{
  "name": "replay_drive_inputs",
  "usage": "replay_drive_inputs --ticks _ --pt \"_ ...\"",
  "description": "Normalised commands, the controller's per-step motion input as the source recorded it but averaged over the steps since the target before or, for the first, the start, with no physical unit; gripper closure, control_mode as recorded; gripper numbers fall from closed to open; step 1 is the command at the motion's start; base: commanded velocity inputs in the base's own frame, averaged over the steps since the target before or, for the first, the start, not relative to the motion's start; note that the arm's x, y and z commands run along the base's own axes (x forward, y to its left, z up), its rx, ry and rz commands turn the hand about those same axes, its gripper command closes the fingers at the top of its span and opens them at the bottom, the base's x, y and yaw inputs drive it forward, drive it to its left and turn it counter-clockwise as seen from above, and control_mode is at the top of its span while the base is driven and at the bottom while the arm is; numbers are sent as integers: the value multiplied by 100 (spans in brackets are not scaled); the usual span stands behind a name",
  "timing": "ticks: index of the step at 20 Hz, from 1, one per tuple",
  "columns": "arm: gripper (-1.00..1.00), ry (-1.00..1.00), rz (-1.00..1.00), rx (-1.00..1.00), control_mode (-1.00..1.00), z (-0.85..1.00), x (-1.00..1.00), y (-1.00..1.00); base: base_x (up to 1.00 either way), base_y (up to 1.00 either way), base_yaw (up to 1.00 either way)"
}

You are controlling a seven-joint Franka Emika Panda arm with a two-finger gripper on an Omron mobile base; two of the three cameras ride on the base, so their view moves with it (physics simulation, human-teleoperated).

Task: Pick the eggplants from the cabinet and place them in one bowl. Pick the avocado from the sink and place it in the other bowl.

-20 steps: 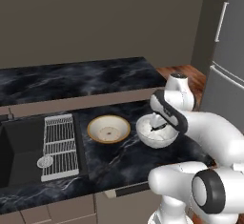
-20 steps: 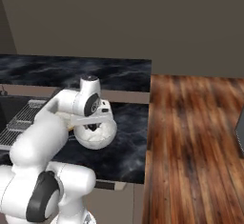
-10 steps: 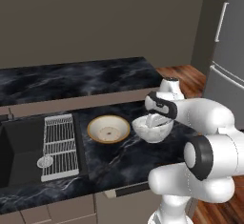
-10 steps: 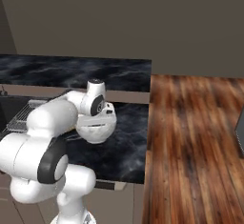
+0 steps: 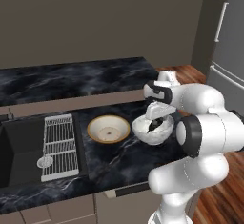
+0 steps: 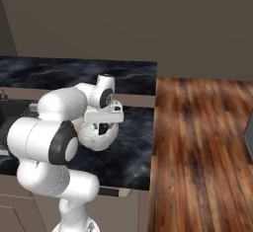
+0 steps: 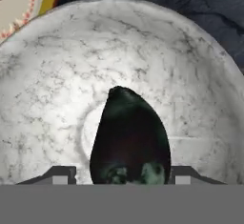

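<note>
The avocado point(image 7: 129, 139) lies inside the white marbled bowl point(image 7: 43, 99), over the middle of its floor. In the hand view it is a dark, pear-shaped thing whose narrow end points toward the top of that picture and whose broad end is cut off by the bottom; its long axis runs straight up and down there. In the left base view only a small dark patch point(image 5: 154, 123) of it shows beneath the hand, so which way it points in the room is hard to tell.

The gripper point(image 5: 156, 121) hangs directly over the white bowl point(image 5: 152, 131), its fingers reaching down into it. They stand on either side of the avocado's broad end, partly spread, with just their tips point(image 7: 61, 175) showing at the picture's bottom. Whether they touch the fruit cannot be made out; it seems to rest on the bowl.

There are two bowls: the white one and a tan bowl with a yellow rim point(image 5: 108, 129) just beside it toward the sink point(image 5: 19, 147), both on the black marbled bench point(image 5: 109, 163). One avocado is in view. A wire rack point(image 5: 59, 144) lies at the sink's edge. In the right base view the arm hides much of the white bowl point(image 6: 101, 137), and the gripper point(image 6: 103, 125) is above it.
</note>
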Motion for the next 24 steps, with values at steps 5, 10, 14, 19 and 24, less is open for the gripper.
replay_drive_inputs --ticks 5,10,14,19,24 --pt "-100 0 0 0 -100 13 -24 0 0 0 0" --pt "-100 0 0 0 -100 47 -61 0 0 0 0" --pt "-100 2 0 0 -100 63 -80 3 0 0 0" --pt "-100 4 -3 0 -100 65 -100 0 0 0 0" --pt "-100 4 -6 0 -100 64 -74 0 0 0 0"
